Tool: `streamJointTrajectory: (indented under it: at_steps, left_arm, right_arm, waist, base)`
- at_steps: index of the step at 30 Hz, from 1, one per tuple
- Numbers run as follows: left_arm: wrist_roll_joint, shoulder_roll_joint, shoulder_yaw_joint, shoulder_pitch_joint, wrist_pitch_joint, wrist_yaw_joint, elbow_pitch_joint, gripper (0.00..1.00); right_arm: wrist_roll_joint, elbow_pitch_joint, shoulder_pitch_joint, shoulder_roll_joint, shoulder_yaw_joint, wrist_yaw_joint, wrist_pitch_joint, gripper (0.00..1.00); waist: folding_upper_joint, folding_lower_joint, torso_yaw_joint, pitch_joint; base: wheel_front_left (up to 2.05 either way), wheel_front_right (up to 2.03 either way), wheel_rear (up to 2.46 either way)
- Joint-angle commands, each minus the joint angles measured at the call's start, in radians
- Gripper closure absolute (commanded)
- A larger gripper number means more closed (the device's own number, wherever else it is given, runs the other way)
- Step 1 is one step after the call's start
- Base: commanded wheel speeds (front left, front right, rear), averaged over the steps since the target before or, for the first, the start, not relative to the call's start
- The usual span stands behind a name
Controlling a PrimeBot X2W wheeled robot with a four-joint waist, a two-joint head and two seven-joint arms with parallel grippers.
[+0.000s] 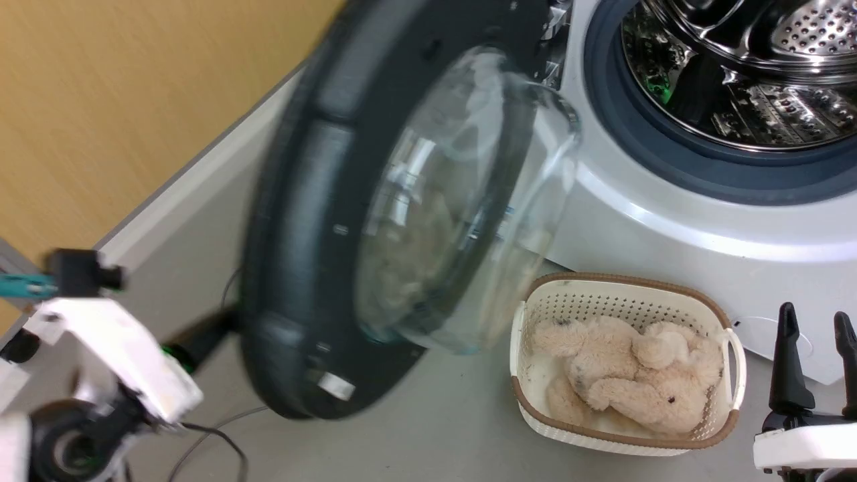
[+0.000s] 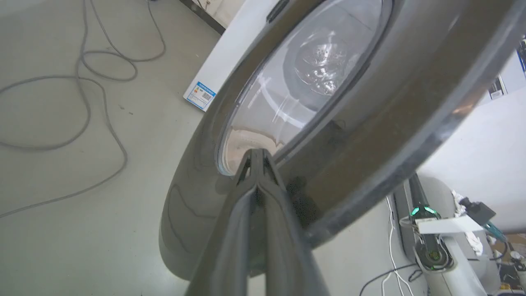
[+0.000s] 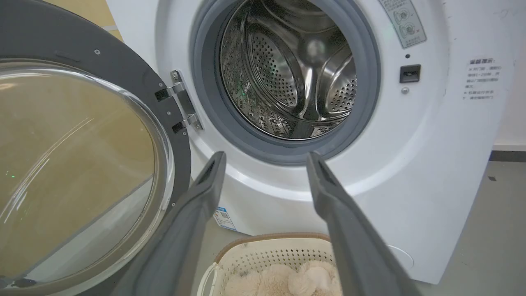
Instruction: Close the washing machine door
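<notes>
The washing machine (image 1: 669, 221) stands on the floor with its round mouth uncovered. The grey gasket (image 3: 205, 82) rings the perforated steel drum (image 3: 296, 74), whose bare walls and paddles show inside.

The washing machine door (image 1: 301, 221) is open. It hangs from a metal hinge (image 3: 183, 105) at the left side of the mouth in the right wrist view, and swings out well clear of the machine's front. Its black ring is blurred in the head view, and the clear glass bowl (image 1: 455, 201) bulges toward the machine.

On the floor just in front of the machine, below the mouth and beside the door's lower edge, sits a cream perforated basket (image 1: 622, 278) with a brown rim. A beige plush toy (image 1: 636, 375) lies slumped in it and covers most of the bottom.

The left claw (image 2: 255, 158) has its two fingers pressed together, pinching nothing. Its tips lie against the door's outer face, right at the edge of the glass window. The right claw (image 1: 817, 318) is spread and empty. It hangs above the floor to the right of the basket and points at the machine's front, apart from both.

A small blue label (image 2: 200, 95) sits low on the machine's front corner. Grey cables (image 2: 82, 82) loop across the floor beyond it.
</notes>
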Motion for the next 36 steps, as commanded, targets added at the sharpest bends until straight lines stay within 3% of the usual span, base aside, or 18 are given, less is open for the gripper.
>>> streamJointTrajectory:
  at_steps: [1,6,11,15,19,26,36]
  left_arm:
    - [-0.031,-0.012,-0.021,0.02,0.025,-0.008,-0.034,1.0]
    - [-0.096,-0.043,-0.107,0.059,0.096,-0.014,-0.14,1.0]
    - [-0.137,-0.078,-0.222,0.062,0.149,-0.019,-0.217,1.0]
    - [-0.192,-0.112,-0.305,0.036,0.175,-0.024,-0.236,1.0]
    - [-0.185,-0.122,-0.368,0.004,0.162,-0.024,-0.228,1.0]
    - [-0.165,-0.172,-0.439,-0.126,0.042,-0.024,-0.129,1.0]
    - [-0.129,-0.226,-0.528,-0.368,-0.291,-0.024,0.14,1.0]
  right_arm:
    - [0.01,0.006,0.002,0.0,-0.006,0.001,-0.009,0.0]
    - [0.02,0.013,-0.01,0.0,0.003,0.001,-0.019,0.0]
    - [0.025,0.009,-0.037,0.0,0.002,0.001,-0.03,0.0]
    - [0.029,0.014,-0.06,0.0,0.005,0.001,-0.038,0.0]
    - [0.04,0.019,-0.083,0.0,0.001,0.001,-0.04,0.0]
    - [0.066,0.036,-0.103,0.0,-0.019,0.001,-0.04,0.0]
    - [0.103,0.049,-0.159,0.0,-0.01,0.001,-0.04,0.0]
  waist:
    - [0.0,0.0001,0.005,0.0]
    - [0.0,0.0001,-0.007,0.01]
    - [0.0,0.0001,-0.067,0.038]
    - [0.0,0.0001,-0.158,0.063]
    - [0.0,0.0001,-0.292,0.089]
    - [0.0,0.0001,-0.482,0.142]
    - [0.0,0.0001,-0.621,0.2]
  base:
    - [0.0,0.0,0.0]
    - [0.0,0.0,0.0]
    - [0.0,0.0,0.0]
    - [0.0,0.0,0.0]
    - [0.0,0.0,0.0]
    - [0.0,0.0,0.0]
    - [0.0,0.0,0.0]
